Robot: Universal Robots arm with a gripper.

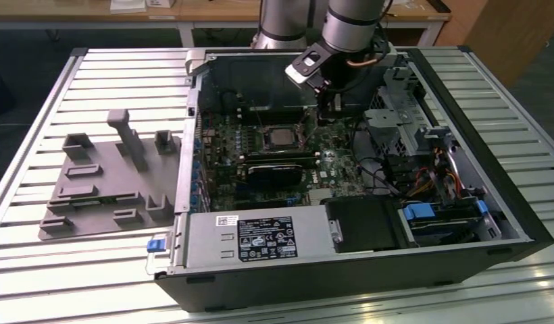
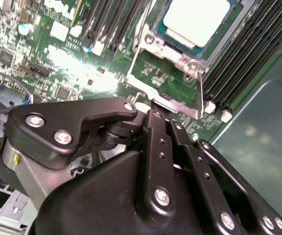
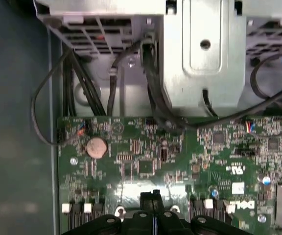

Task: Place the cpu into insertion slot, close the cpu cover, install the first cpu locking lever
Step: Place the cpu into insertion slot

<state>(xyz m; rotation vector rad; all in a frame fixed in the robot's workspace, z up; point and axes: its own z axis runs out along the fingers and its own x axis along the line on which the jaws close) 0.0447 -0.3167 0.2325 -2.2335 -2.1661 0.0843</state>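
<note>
The cpu [image 1: 279, 137] [image 2: 196, 18] lies with its silver face up in the insertion slot [image 1: 279, 127] on the green board inside the open computer case. The cpu cover [image 2: 173, 53], a silver frame, lies flat around the chip. A thin metal lever rod [image 2: 185, 111] runs along the cover's near edge. In the exterior view my gripper [image 1: 327, 115] hangs low over the board, just to the view's right of the slot. Its black fingers meet at the tip in both wrist views [image 2: 148, 108] [image 3: 153, 197], right by the lever rod. Whether they touch the rod is hidden.
A black card [image 1: 277, 172] sits in front of the slot, with a power supply [image 1: 259, 236] nearer the camera. A metal drive cage [image 1: 394, 121] [image 3: 199, 54] and cables [image 1: 394, 175] crowd the right. Memory slots [image 2: 248, 54] flank the chip. A grey fixture [image 1: 106, 182] rests outside the case.
</note>
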